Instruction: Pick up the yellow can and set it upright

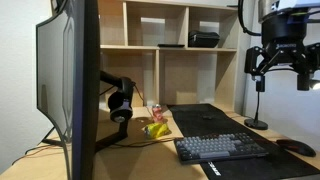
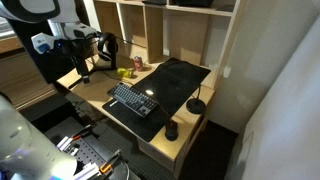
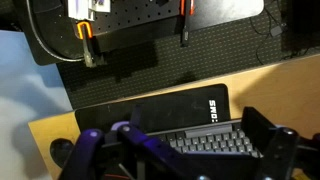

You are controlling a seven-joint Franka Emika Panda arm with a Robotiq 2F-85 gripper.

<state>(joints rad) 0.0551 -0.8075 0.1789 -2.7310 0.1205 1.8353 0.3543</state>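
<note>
Gripper (image 1: 281, 76) hangs spread and empty high up in front of the keyboard (image 1: 222, 148), well apart from the yellow can (image 1: 157, 129) by the monitor (image 1: 70, 90).

yellow can (image 1: 155, 129), lying sideways, on wooden desk (image 1: 140, 158)

Yellow can (image 1: 156, 129), well below end effector (image 1: 283, 62): tiny, blurred, pose unclear. Keyboard (image 3: 200, 143) lower than end effector: cut by bottom edge, partly hidden behind it.

**A:** Wooden worktop (image 2: 95, 88) in shot. The keyboard (image 2: 132, 100) sits on the black mat (image 2: 172, 82), with the mouse (image 2: 171, 130) out near the front corner.

**B:** And there's the yellow can (image 2: 124, 72) by the mat's far edge, with a red can (image 2: 137, 65) just beside it and headphones (image 2: 105, 45) further back.
</note>
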